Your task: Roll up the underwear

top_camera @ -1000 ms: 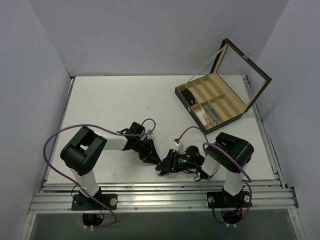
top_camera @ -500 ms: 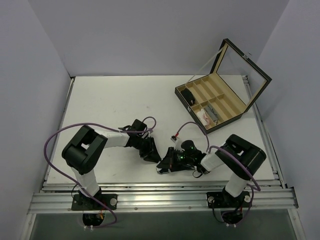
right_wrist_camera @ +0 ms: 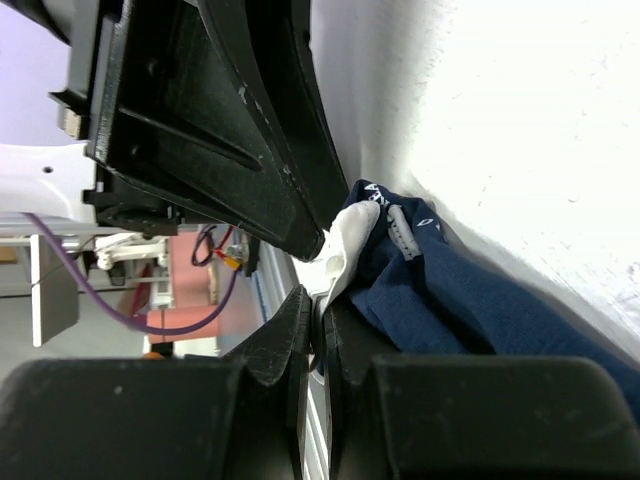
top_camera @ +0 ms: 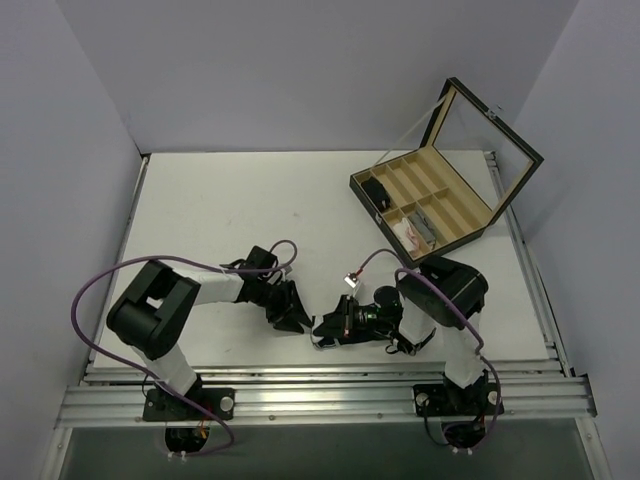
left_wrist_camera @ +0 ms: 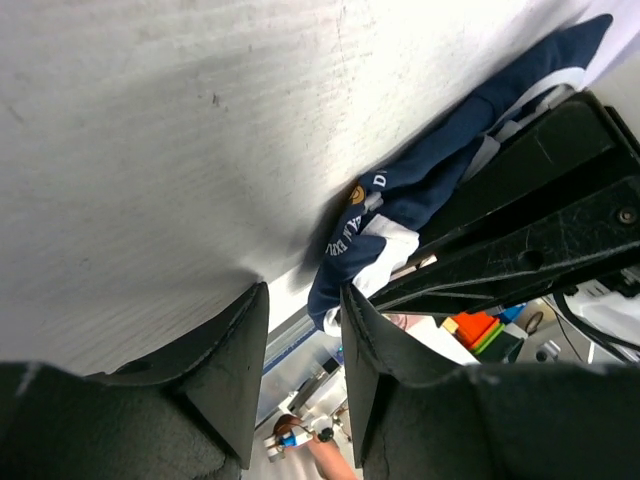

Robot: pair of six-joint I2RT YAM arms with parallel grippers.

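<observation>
We see the small dark navy-blue fabric underwear with white trim point(left_wrist_camera: 430, 190) lying bunched on the white tabletop point(left_wrist_camera: 150, 120), squeezed between the two claws. The right claw point(right_wrist_camera: 315, 297) has its black fingers drawn together on the garment's white edge, and the navy folds point(right_wrist_camera: 450, 290) spread away beside its fingertips. In the overhead view this right claw point(top_camera: 322, 332) lies low on the table, tip to tip with the left claw point(top_camera: 290, 318).

The left claw point(left_wrist_camera: 303, 292) has its jaws slightly apart with nothing between them. The underwear sits just ahead of its fingertips and to their right, pressed against the right claw's black fingers point(left_wrist_camera: 530, 220).

Curved white lettering runs along the navy cloth next to a small orange-gold badge point(left_wrist_camera: 357, 193). We can make out a "D", but the rest is folded and too blurred for us to read.
</observation>
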